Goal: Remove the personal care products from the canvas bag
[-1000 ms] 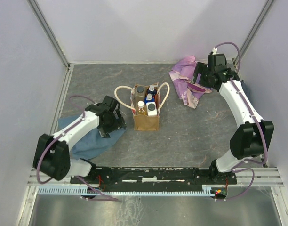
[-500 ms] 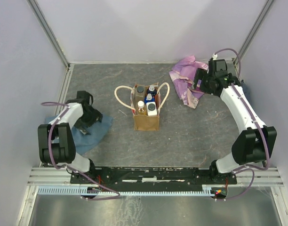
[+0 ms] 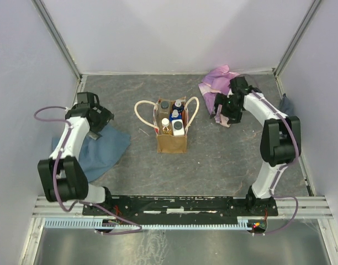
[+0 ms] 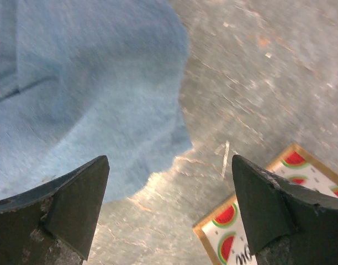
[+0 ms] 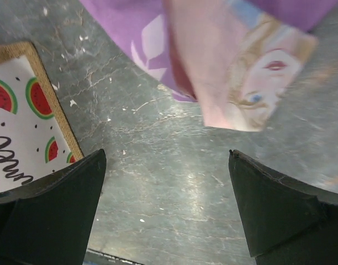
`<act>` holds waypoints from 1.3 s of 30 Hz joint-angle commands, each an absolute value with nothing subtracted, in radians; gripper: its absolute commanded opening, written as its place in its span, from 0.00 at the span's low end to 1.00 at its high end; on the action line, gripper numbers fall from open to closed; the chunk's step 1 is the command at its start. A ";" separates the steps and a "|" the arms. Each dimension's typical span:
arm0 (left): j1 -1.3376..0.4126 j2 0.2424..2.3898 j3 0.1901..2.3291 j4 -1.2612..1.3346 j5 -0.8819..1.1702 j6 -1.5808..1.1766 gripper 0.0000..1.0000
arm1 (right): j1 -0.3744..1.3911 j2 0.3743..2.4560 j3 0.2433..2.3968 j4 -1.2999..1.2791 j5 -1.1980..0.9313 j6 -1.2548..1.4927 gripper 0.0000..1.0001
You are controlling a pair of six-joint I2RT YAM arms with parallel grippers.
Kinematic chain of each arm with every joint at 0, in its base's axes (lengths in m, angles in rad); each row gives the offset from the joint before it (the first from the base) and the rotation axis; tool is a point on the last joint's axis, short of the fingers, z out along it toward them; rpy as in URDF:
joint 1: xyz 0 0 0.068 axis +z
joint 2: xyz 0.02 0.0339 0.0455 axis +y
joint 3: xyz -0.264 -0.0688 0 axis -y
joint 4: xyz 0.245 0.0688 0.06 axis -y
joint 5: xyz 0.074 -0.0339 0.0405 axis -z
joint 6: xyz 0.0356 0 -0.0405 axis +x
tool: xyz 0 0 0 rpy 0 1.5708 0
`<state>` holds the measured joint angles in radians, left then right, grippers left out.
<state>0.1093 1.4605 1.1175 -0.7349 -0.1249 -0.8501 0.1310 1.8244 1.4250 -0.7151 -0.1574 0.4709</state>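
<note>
The tan canvas bag point(image 3: 172, 141) stands upright mid-table, its cream handles point(image 3: 142, 113) flopped to both sides. Several personal care products point(image 3: 172, 117) stand inside it: amber and blue bottles and a white bottle point(image 3: 178, 129). My left gripper point(image 3: 100, 122) hangs open to the bag's left, over the edge of a blue cloth point(image 3: 105, 146). In the left wrist view the gripper point(image 4: 170, 160) holds nothing, and the bag's watermelon-print side point(image 4: 285, 212) shows at the lower right. My right gripper point(image 3: 222, 108) is open to the bag's right; in its wrist view the gripper point(image 5: 167, 152) is empty above bare table, with the bag's side point(image 5: 20, 127) at the left.
A purple-pink patterned cloth point(image 3: 218, 88) lies at the back right, partly under my right wrist, and fills the top of the right wrist view as the patterned cloth point(image 5: 230, 61). The blue cloth point(image 4: 75, 94) covers the left side. Enclosure walls point(image 3: 25, 83) ring the table.
My left arm has swung away from beside the bag, back and to the left across the blue cloth. My right arm has come in from the far right corner toward the bag. Both grippers stay open.
</note>
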 commanded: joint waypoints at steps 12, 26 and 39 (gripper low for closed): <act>0.090 1.229 0.998 -0.633 0.199 -0.717 1.00 | 0.171 2.133 1.729 -0.608 -0.177 0.540 1.00; 0.089 1.205 0.970 -0.615 0.291 -0.692 1.00 | -0.035 2.341 2.074 -0.990 0.404 0.522 1.00; 0.084 1.130 0.973 -0.616 0.298 -0.671 1.00 | 0.114 1.870 1.764 -0.811 0.415 0.483 1.00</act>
<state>0.0906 1.2022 0.9657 -0.6529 0.2729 -0.7052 -0.0376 2.1254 1.8286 -0.9390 0.4957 0.5163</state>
